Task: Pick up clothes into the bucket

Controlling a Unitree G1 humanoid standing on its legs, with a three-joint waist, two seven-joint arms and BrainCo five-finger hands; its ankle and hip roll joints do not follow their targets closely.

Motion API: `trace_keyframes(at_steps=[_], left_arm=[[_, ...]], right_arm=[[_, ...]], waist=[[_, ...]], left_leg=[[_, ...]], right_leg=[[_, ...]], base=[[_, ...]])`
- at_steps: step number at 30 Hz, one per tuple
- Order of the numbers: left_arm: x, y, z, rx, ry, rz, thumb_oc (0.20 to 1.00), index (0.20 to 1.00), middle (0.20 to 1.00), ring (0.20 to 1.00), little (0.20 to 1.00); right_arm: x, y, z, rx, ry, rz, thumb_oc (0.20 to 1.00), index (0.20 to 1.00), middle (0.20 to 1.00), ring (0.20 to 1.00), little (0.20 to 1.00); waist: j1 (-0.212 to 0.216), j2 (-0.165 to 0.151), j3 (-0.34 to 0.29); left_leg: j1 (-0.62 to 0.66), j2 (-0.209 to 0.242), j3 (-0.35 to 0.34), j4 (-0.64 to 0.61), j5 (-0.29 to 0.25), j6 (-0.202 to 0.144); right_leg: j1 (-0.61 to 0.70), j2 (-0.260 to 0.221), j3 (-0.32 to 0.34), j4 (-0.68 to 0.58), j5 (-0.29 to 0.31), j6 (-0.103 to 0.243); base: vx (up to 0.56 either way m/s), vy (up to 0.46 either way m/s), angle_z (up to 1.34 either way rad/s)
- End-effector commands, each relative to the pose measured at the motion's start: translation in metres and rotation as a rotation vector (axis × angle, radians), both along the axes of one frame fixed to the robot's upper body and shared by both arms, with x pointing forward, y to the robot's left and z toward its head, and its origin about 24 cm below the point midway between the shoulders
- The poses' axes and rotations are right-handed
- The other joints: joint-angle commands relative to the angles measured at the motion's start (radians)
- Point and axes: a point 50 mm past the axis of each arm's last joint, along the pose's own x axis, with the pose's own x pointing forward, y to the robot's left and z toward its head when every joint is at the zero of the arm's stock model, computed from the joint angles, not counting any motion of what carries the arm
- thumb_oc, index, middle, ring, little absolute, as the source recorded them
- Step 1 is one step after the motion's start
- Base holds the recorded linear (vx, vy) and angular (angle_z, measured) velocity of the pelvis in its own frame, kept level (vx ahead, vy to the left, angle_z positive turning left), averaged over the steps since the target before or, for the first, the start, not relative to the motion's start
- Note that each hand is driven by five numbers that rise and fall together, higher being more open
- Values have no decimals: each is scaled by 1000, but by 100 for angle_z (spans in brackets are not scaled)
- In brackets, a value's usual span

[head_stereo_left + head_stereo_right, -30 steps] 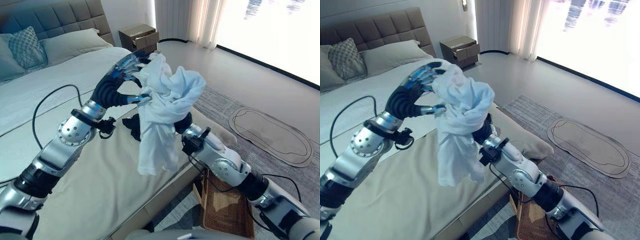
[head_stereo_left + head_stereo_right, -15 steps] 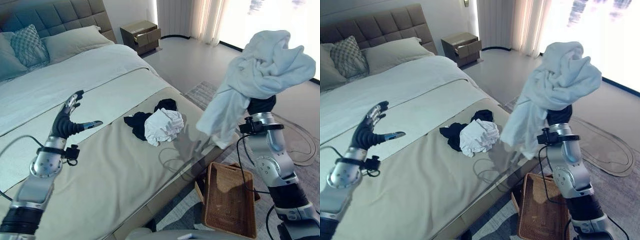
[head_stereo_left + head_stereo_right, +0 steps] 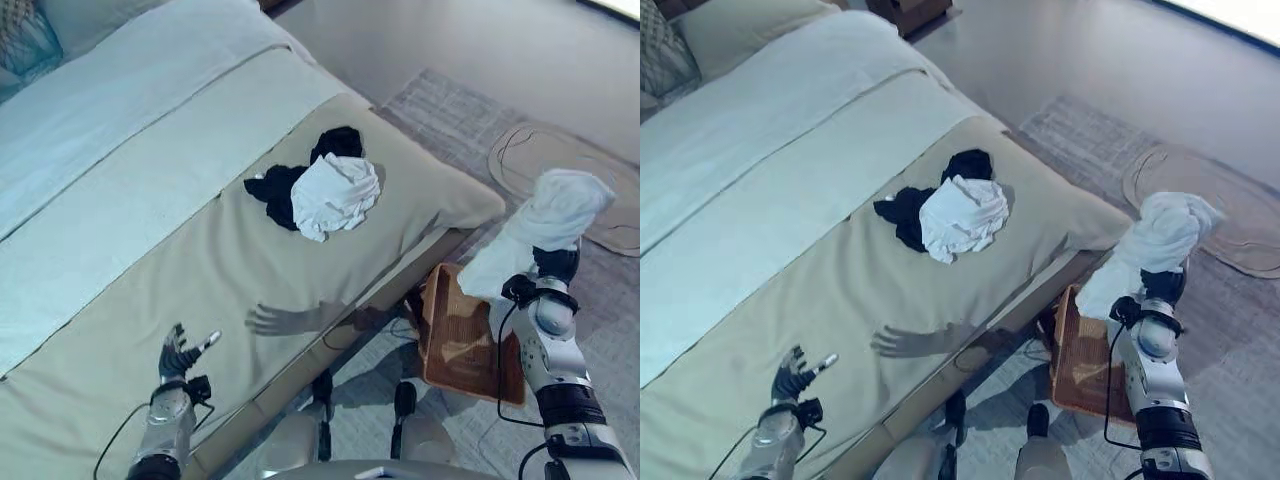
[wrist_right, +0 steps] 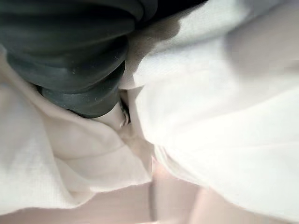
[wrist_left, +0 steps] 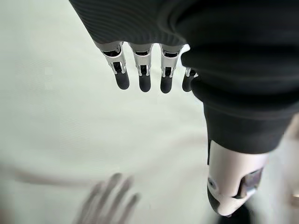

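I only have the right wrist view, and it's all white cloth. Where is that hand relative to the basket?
Observer: The right hand holds the cloth up beside the bed. The basket stands on the floor below it, and the cloth's lower end hangs about over the basket's rim.
Operator: Anything left on the bed?
Observer: Yes, a white garment lying partly on a black garment, near the bed's basket side.
Operator: And the left hand?
Observer: The left hand is open over the bed, holding nothing.
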Motion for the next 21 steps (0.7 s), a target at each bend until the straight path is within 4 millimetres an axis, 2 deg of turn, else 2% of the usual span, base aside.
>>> trace_keyframes(at_steps=[1, 2, 4, 6, 7, 8, 10, 11, 12, 13, 15, 20, 21], left_arm=[[3, -4, -5, 26, 40, -25, 1000, 1000, 1000, 1000, 1000], [1, -19, -11, 14, 66, -89, 1000, 1000, 1000, 1000, 1000], [0, -27, -13, 5, 73, -118, 1000, 1000, 1000, 1000, 1000], [11, -43, -7, -13, 17, -189, 1000, 1000, 1000, 1000, 1000], [12, -44, -7, -14, 16, -189, 1000, 1000, 1000, 1000, 1000], [22, -52, 2, -35, -50, -223, 1000, 1000, 1000, 1000, 1000], [25, -54, 4, -39, -67, -231, 1000, 1000, 1000, 1000, 1000], [33, -61, 11, -45, -111, -255, 1000, 1000, 1000, 1000, 1000], [34, -61, 12, -46, -114, -255, 1000, 1000, 1000, 1000, 1000], [43, -67, 20, -31, -156, -297, 1000, 1000, 1000, 1000, 1000], [53, -73, 29, 4, -190, -361, 1000, 1000, 1000, 1000, 1000], [65, -74, 42, 25, -254, -366, 1000, 1000, 1000, 1000, 1000], [68, -73, 46, 28, -279, -352, 1000, 1000, 1000, 1000, 1000]], right_arm=[[11, -4, 42, -108, -159, -41, 200, 200, 200, 200, 200], [15, -11, 43, -136, -131, -69, 200, 200, 200, 200, 200], [17, -16, 42, -149, -109, -90, 200, 200, 200, 200, 200], [25, -27, 53, -181, -97, -139, 200, 200, 200, 200, 200], [26, -28, 54, -182, -98, -139, 200, 200, 200, 200, 200], [31, -37, 64, -211, -93, -170, 200, 200, 200, 200, 200], [34, -40, 71, -219, -100, -182, 200, 200, 200, 200, 200], [38, -48, 80, -237, -95, -226, 200, 200, 200, 200, 200], [39, -48, 81, -238, -98, -226, 200, 200, 200, 200, 200], [41, -55, 90, -246, -99, -270, 200, 200, 200, 200, 200], [43, -58, 96, -267, -89, -289, 200, 200, 200, 200, 200], [41, -73, 101, -320, -32, -354, 200, 200, 200, 200, 200], [42, -77, 104, -343, -4, -382, 680, 680, 680, 680, 680]], waist=[[-7, -1, 16], [-10, 12, 44], [-11, 18, 60], [-16, 35, 109], [-15, 34, 107], [-16, 43, 145], [-12, 45, 151], [-11, 52, 174], [-12, 54, 179], [-14, 66, 205], [-19, 76, 217], [-19, 97, 218], [-16, 103, 218]], left_leg=[[12, -31, -1, 58, -77, 23], [-11, -33, 0, 68, -79, 22], [-33, -36, 5, 82, -79, 21], [-113, -41, 16, 152, -91, 11], [-118, -41, 17, 155, -92, 11], [-193, -44, 32, 234, -112, 7], [-226, -41, 37, 262, -118, 6], [-260, -47, 31, 304, -154, 0], [-276, -46, 39, 304, -129, 5], [-300, -54, 38, 325, -158, -2], [-338, -54, 44, 333, -155, -3], [-396, -62, 53, 331, -146, -7], [-417, -69, 57, 334, -146, -7]], right_leg=[[-143, -18, 46, 142, -22, -26], [-182, -23, 56, 189, -43, -29], [-214, -27, 60, 220, -51, -33], [-301, -39, 79, 277, -64, -42], [-306, -39, 81, 281, -66, -42], [-374, -46, 96, 338, -76, -51], [-404, -46, 108, 357, -81, -53], [-445, -47, 127, 410, -123, -53], [-458, -49, 119, 405, -92, -58], [-500, -53, 136, 456, -135, -55], [-551, -58, 147, 487, -141, -56], [-637, -68, 164, 523, -146, -57], [-670, -69, 174, 538, -146, -59]], base=[[-52, -53, 6], [-45, -32, 9], [-50, -31, 13], [-78, -39, 12], [-94, -62, 10], [-71, -54, 6], [-7, -54, 0], [-30, -35, -4], [37, -59, 0], [-35, -17, 0], [39, -22, -3], [8, 8, -9], [3, 11, -9]])
